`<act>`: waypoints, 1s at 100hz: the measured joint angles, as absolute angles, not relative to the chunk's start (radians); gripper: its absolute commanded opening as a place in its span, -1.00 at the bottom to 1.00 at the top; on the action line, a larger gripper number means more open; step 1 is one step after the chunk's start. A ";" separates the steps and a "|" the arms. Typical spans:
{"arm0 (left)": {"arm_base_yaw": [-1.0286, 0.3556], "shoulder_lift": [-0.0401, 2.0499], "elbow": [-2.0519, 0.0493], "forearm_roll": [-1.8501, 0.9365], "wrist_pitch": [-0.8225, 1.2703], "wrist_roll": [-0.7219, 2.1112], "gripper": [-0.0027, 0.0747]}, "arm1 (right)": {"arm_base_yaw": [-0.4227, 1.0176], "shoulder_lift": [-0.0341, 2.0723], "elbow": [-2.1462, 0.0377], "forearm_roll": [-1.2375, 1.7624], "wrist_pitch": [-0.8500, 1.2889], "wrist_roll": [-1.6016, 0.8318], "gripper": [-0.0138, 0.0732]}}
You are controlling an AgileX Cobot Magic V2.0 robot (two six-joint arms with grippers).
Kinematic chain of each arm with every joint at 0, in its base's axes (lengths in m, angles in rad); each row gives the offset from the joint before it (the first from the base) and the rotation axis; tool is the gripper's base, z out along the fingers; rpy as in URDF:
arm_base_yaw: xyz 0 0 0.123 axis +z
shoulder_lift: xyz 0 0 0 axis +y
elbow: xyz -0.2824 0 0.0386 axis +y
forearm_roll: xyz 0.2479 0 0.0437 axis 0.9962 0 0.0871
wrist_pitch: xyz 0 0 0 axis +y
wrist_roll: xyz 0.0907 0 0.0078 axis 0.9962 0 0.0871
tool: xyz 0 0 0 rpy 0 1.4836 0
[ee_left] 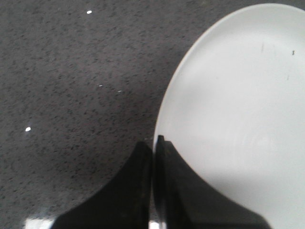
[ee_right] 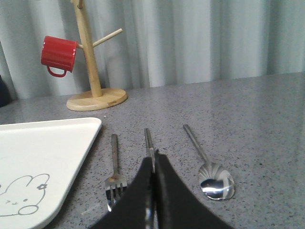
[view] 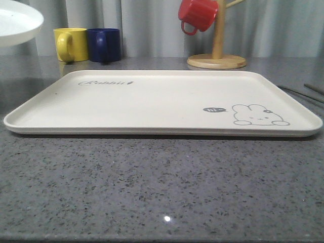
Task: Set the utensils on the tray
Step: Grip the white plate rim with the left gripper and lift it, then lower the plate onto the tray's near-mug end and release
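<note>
Right end effector (ee_right: 153, 191) is clenched on the chopsticks (ee_right: 149, 145), which lie on the tabletop (ee_right: 248, 124) just beside the tray (ee_right: 43, 157), between fork (ee_right: 114, 176) and spoon (ee_right: 209, 176), so I judge the next move is lifting them over the rim.

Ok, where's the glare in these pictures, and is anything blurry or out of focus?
Front view: a small bright glint on the speckled grey countertop; the cream rectangular tray is evenly lit. Left wrist view: scattered glints on the counter, and the round white plate and black left gripper look soft. Right wrist view: the shiny round-bowled spoon mirrors light; the right gripper is blurred.
</note>
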State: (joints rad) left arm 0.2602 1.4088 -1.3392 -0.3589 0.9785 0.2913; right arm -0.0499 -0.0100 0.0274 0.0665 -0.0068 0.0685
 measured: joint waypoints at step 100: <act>-0.209 1.745 -1.402 -0.490 0.917 0.331 -0.98 | -0.050 -0.010 0.027 0.067 -0.007 0.069 -0.84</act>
